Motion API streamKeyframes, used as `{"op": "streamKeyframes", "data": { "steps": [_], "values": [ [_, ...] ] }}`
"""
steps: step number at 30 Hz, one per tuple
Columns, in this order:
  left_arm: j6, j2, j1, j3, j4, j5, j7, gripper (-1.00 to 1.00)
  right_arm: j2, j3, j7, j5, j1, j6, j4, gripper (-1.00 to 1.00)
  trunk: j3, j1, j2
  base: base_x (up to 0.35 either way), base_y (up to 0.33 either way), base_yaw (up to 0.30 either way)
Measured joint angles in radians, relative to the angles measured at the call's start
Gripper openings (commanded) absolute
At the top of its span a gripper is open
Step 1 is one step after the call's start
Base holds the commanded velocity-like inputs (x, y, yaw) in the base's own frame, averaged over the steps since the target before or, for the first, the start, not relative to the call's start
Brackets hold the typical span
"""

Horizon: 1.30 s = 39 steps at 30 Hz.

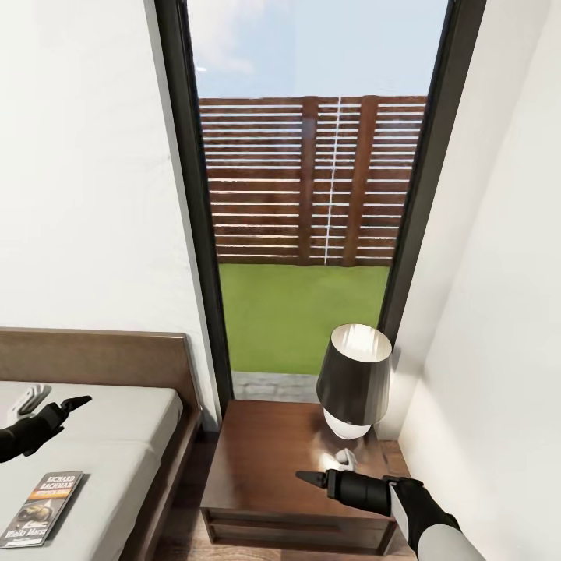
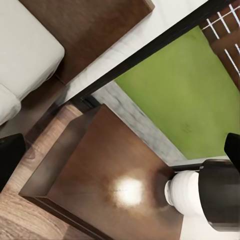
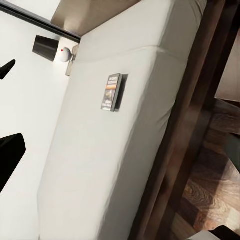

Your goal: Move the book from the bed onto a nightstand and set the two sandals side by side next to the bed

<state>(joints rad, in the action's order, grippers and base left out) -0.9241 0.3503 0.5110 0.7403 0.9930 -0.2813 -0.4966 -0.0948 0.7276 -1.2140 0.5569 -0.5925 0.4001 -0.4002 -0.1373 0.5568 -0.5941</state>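
Observation:
The book (image 1: 43,506) lies flat on the bed's pale mattress (image 1: 117,436) at the lower left; it is also seen as a book (image 3: 112,92) near the mattress edge. My left gripper (image 1: 53,401) hovers open over the mattress, beyond the book and apart from it. The nightstand (image 1: 265,460) stands right of the bed, its lamp (image 1: 354,382) at the back. My right gripper (image 1: 326,467) is open and empty, held high and well short of the nightstand, in front of the lamp base. The sandals are out of view.
A tall black-framed window (image 1: 312,195) behind the nightstand shows lawn and a slatted fence. White walls close in on the right (image 1: 499,312). The dark headboard (image 1: 101,354) backs the bed. A wood floor strip (image 3: 210,190) runs beside the bed frame (image 3: 185,125). A second lamp (image 3: 50,49) stands far off.

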Motion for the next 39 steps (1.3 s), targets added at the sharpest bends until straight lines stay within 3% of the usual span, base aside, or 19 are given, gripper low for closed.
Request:
{"op": "streamKeyframes", "data": {
  "steps": [10,16,39],
  "values": [
    [0.0,-0.002,0.0,-0.002,0.0,-0.001,0.0,1.0,0.0,0.001,0.0,0.0,0.0,0.001,0.006,1.0,0.0,0.0,0.0,0.0,0.0,0.113],
    [0.0,-0.02,0.0,-0.002,0.0,0.001,0.001,1.0,-0.001,0.001,0.0,0.0,0.0,0.001,0.012,1.0,0.0,0.0,0.0,0.0,0.0,0.258],
    [0.0,-0.024,0.0,-0.002,-0.001,-0.001,0.0,1.0,-0.003,0.001,0.002,0.0,0.0,0.0,0.014,1.0,-0.003,0.0,0.0,0.0,0.0,0.105]
  ]
}}
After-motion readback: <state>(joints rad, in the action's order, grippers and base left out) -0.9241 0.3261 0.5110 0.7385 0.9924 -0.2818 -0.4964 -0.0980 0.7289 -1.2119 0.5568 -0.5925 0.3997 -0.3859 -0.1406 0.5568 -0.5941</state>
